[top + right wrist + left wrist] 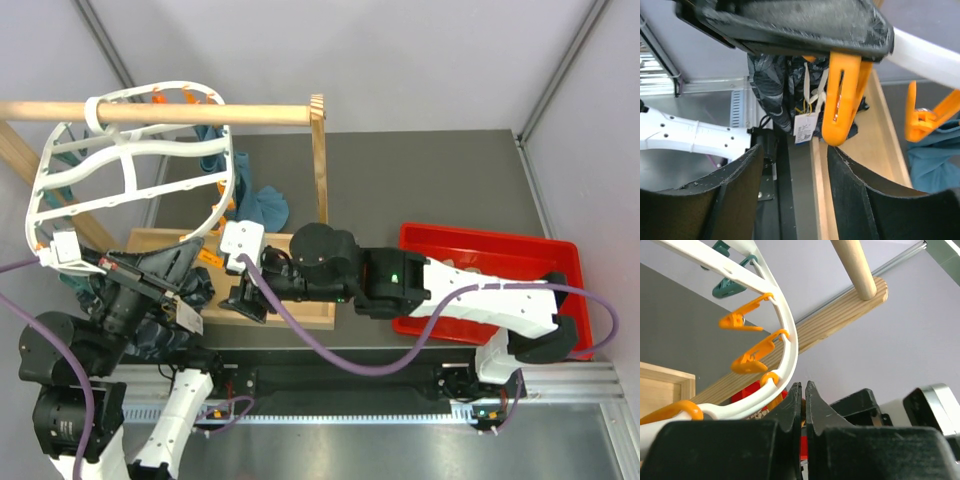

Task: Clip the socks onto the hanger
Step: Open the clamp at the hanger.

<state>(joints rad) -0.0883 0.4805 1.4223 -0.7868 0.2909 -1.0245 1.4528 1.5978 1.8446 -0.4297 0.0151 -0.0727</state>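
Since the left gripper (803, 388) is shut tight, apparently pinching the top of an orange peg (842, 100) on the hanger (791, 342) rim, and the right gripper (795, 150) sits half open and empty just under it, the risk is plain: no sock is in the peg. If the pinch slips or the hanger swings, the peg closes on nothing.

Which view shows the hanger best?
The top view: nearly the whole white hanger shows, looped over the wooden rod. The left wrist view shows only a curved stretch of rim with orange pegs; the right wrist view, a sliver of rim and two pegs.
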